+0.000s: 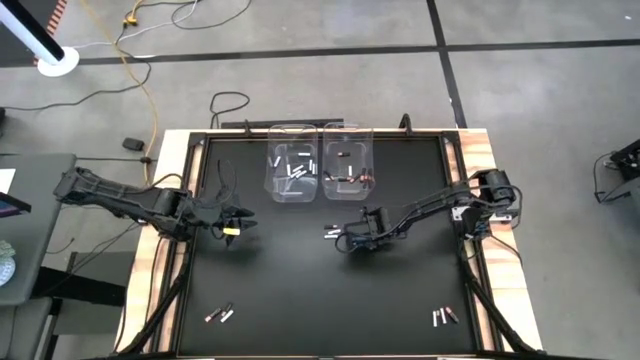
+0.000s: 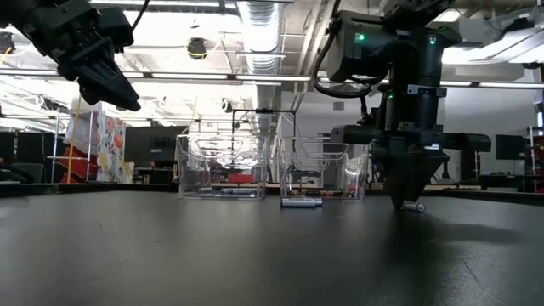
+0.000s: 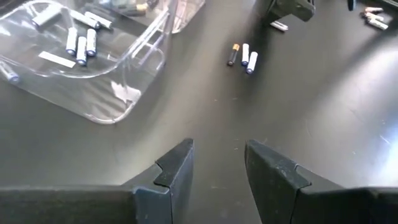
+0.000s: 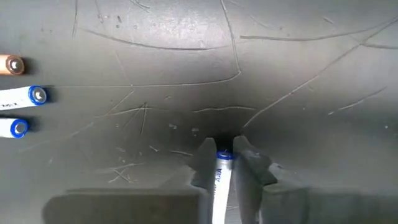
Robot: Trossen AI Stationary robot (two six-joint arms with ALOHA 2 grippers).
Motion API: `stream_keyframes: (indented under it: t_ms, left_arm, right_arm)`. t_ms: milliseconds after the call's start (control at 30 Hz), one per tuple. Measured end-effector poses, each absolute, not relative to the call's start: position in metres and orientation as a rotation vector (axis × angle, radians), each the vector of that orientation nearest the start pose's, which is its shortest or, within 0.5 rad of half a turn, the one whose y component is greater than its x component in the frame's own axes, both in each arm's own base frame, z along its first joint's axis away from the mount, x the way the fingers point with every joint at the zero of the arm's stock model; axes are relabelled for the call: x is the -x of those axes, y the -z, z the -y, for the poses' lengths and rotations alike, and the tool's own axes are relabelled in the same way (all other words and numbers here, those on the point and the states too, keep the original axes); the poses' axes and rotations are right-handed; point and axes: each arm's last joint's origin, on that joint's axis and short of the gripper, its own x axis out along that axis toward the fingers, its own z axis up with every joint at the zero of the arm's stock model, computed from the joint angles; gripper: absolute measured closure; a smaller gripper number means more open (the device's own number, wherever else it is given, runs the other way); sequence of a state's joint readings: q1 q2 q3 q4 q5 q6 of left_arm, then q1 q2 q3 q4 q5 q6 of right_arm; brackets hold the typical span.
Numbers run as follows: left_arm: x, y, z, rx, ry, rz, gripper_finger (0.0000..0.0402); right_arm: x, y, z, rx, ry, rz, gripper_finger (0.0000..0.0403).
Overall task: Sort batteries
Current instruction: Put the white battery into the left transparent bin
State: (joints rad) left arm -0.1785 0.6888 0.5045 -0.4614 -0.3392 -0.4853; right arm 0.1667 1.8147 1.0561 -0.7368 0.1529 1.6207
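Two grippers are seen over the black table (image 1: 300, 290), and a pick-up step is judged to be in hand. At about nine o'clock from the table's middle, the left gripper (image 1: 240, 222) is held above the surface with its fingers (image 3: 177, 168) parted by a narrow gap and nothing between them. Toward twelve o'clock, two clear bins are set side by side: white batteries lie in the left bin (image 1: 291, 175), darker ones in the right bin (image 1: 347, 175). Just right of centre, the right gripper (image 4: 224, 163) is brought down to the surface and its fingers are closed about a white battery (image 4: 219, 180); whether the grip is fully tight cannot quite be told. Three more batteries (image 4: 18, 96) are seen just beside it. Loose groups of three are left near seven o'clock (image 1: 219, 315) and near five o'clock (image 1: 444, 317).

Next, a straight lift is called for, then a carry toward the left bin, judging by the battery's white case.

The surface is matt black and scratched. Beyond it, a grey floor, trailing cables and ceiling lights are seen.
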Motion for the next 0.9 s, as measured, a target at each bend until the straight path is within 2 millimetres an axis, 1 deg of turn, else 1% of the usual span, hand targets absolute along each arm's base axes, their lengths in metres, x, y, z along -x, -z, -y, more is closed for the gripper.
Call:
stream_keyframes:
  t_ms: [133, 233, 533, 800, 900]
  left_arm:
    - [-0.143, -0.228, 0.015, 0.307, -0.309, -0.570, 0.0262]
    - [-0.143, -0.228, 0.015, 0.308, -0.303, -0.573, 0.0262]
    - [-0.143, -0.228, 0.017, 0.324, -0.262, -0.588, 0.0262]
    - [-0.143, -0.228, 0.017, 0.332, -0.242, -0.596, 0.0262]
    - [-0.143, -0.228, 0.017, 0.332, -0.242, -0.595, 0.0262]
  right_arm:
    - [-0.306, -0.139, -0.055, -1.071, 1.120, -1.087, 0.0367]
    - [-0.305, -0.139, -0.058, -1.069, 1.117, -1.090, 0.0378]
    - [-0.308, -0.142, -0.058, -1.081, 1.125, -1.096, 0.0369]
    - [-0.309, -0.151, -0.060, -1.067, 1.110, -1.128, 0.0364]
    - [-0.309, -0.159, -0.060, -1.077, 1.086, -1.110, 0.0362]
